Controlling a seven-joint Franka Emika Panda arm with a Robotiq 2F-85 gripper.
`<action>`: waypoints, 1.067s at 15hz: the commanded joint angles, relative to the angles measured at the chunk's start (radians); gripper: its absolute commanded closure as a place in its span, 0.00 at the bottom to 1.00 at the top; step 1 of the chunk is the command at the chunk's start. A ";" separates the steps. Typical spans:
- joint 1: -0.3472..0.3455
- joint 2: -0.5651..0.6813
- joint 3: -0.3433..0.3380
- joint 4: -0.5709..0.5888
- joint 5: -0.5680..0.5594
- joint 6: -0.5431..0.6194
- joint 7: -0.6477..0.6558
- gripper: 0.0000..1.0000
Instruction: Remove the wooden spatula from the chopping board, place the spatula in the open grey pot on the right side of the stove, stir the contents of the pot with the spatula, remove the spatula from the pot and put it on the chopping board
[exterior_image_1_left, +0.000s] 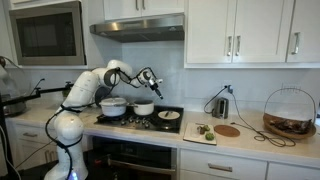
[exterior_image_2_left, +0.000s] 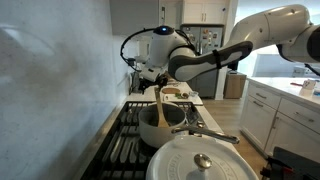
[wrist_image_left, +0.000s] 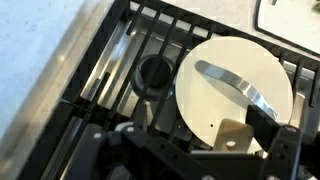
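A: White-cabinet kitchen, black stove along the wall. Where's the tool?
B: In an exterior view the gripper hangs over a pale disc beside the grey pot. The board lies well apart, past the stove's end. The spatula is too thin to make out there.
A: And looking down the stove's length?
B: The spatula stands in the pot. It is pale wood, with its long axis near upright, blade down and handle end seemingly just below the jaws. I can't tell if they touch.
A: Wrist view?
B: It shows grates and a pale disc, which may be a lid. The jaws look spread wide, clamped on nothing. I'd judge that stirring calls for closing on that handle.
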 joint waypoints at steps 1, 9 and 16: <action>0.013 0.009 -0.026 0.005 -0.040 0.029 0.045 0.00; 0.010 -0.031 -0.019 -0.032 -0.030 0.008 0.051 0.00; 0.009 -0.082 -0.009 -0.068 -0.005 -0.100 0.032 0.00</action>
